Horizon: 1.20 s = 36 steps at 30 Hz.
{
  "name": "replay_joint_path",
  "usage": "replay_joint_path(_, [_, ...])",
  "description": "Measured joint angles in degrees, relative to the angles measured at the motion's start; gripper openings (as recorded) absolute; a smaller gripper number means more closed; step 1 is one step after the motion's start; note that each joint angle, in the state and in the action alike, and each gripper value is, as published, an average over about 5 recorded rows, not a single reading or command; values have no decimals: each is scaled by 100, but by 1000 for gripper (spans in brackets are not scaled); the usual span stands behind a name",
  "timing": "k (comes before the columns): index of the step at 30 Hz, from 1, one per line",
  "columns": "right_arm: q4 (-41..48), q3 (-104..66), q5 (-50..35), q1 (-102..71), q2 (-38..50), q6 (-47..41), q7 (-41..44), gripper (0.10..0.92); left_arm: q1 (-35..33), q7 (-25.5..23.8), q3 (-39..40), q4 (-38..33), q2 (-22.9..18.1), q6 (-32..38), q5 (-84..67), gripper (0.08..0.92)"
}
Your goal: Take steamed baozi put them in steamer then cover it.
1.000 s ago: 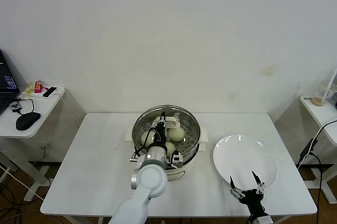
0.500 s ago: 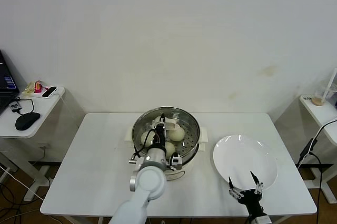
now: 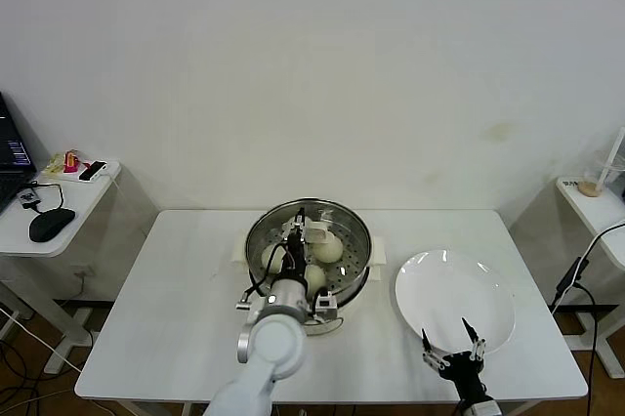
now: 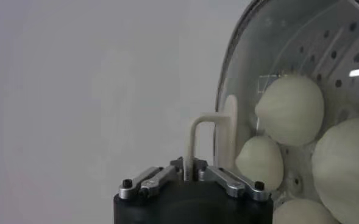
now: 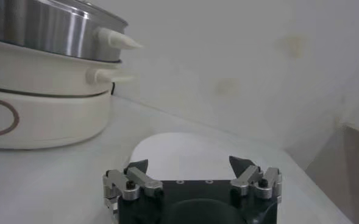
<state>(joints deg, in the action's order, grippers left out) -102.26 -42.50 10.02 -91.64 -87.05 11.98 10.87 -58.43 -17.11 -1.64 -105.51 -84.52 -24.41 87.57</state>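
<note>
The left gripper [image 3: 301, 231] sits directly over the lid [image 3: 309, 240] on the steamer [image 3: 256, 240], jaws slackly straddling its bar handle [image 4: 211, 137]; grip unclear. Buns [image 4: 291, 110] lie beneath. The right gripper [image 3: 451, 345] waits open by the plate [image 3: 488, 284].

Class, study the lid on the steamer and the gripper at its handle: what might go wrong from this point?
1. The left gripper sits at the cover handle; lifting away carelessly could snag it and drag the glass lid off the steamer.
2. The baozi lie close under the glass, so a shifted cover might press them.
3. The open right gripper hovers by the plate and could nudge it.
</note>
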Motion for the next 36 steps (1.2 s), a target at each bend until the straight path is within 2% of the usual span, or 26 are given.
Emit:
replay_joint_path(13, [-76,-11,-13,-81,33,18,-9,823,-730,251,-96,-1088,407,110,-506,795])
replay_joint_path(18, [-144,-5,-131,-145,120,65,-7,823,-1259,683,-324,-1637,620,218,-1199,822])
replay_joint_path(24, [-266,28,-374,-235,277,82,33,823,-2026,1576,-899,-2043,805,542,-2974,823])
replay_joint_path(30, [-453,143,-681,-376,481,5,91,823,-2724,2340,-1762,-2041,939,1299,-5268,823])
replay_joint_path(36, [-719,240,-1175,-651,846,-135,19,823,-3325,2783,-2385,-1878,965,1881,-7369,823])
